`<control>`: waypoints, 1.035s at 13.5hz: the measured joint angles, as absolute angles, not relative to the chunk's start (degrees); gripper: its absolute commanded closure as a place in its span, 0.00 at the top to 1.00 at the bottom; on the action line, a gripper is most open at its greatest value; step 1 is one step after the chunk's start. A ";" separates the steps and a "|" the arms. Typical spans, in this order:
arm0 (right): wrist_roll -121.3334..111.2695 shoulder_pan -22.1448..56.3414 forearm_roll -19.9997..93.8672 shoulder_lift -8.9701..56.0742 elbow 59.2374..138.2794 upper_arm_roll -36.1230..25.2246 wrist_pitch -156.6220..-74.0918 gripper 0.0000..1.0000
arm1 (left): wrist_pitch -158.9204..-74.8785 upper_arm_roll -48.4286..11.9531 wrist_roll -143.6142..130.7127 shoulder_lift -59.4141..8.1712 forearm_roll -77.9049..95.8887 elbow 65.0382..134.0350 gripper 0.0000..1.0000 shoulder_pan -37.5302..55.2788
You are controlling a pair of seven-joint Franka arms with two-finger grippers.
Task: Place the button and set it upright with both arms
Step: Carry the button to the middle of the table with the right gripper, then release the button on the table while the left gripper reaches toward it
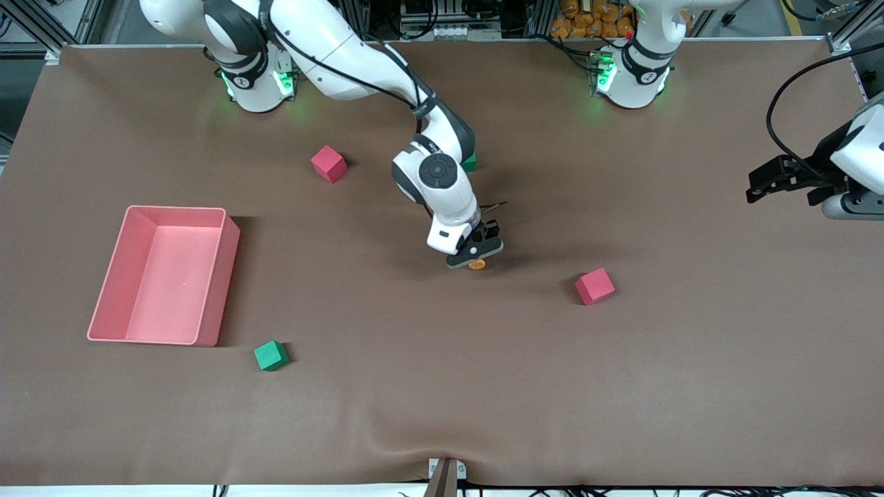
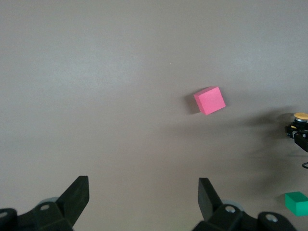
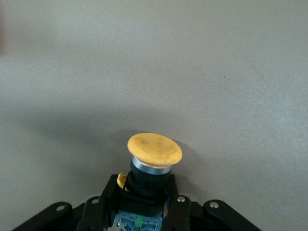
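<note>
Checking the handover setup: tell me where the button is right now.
The button is clamped in the right gripper, low over the middle of the table, with a red cube nearest, toward the left arm's end.

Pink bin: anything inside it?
Nothing visible inside the pink bin: bare floor across what the front view shows. The strip of floor along its wall toward the left arm's end is partly hidden, so that part is unconfirmed.

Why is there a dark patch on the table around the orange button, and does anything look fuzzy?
Right wrist view: the dark patch is a soft shadow round the button, held in the shut right gripper. Front view: the same shadow lies under that gripper; the pink bin casts one too. Left wrist view: the open left gripper's fingers look slightly fuzzy; the pink cube is sharper.
</note>
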State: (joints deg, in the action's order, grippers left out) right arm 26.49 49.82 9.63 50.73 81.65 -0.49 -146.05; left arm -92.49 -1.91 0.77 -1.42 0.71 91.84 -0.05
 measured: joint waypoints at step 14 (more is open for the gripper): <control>29.44 45.23 9.61 43.37 78.56 -2.63 -133.13 1.00 | -92.48 -2.57 0.77 -3.18 0.71 91.73 1.00 3.03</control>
State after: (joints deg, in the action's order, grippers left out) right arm 29.44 45.23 9.61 43.37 78.56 -2.63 -133.13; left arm -92.48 -2.57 0.77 -3.18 0.71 91.73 3.03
